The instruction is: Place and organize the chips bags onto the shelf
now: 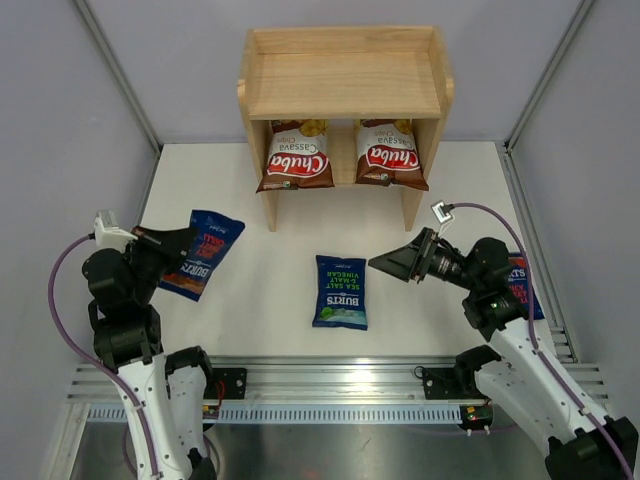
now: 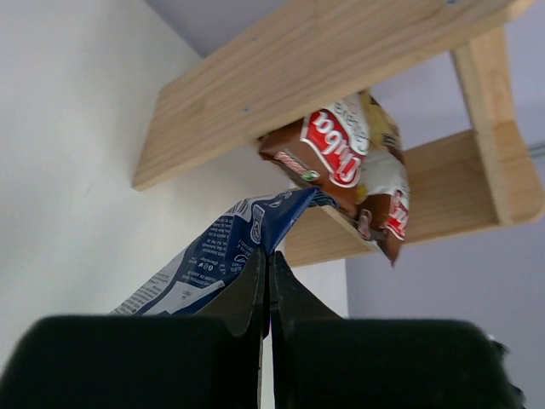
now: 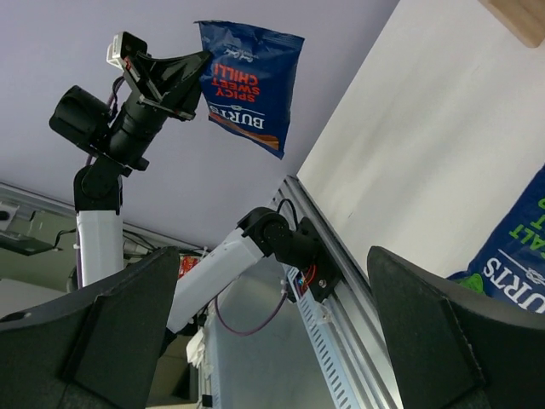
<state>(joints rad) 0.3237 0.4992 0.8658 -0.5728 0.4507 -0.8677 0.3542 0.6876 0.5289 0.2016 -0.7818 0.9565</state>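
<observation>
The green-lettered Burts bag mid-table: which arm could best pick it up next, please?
Right, probably: the right gripper stands open near the mid-table bag, while the left gripper is shut on another Burts bag.

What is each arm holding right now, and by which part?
Left gripper pinches the Burts Spicy Sweet Chilli bag by an edge near a corner; right gripper holds nothing.

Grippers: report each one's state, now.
Left gripper: closed on a blue chips bag.
Right gripper: open, holding nothing.
</observation>
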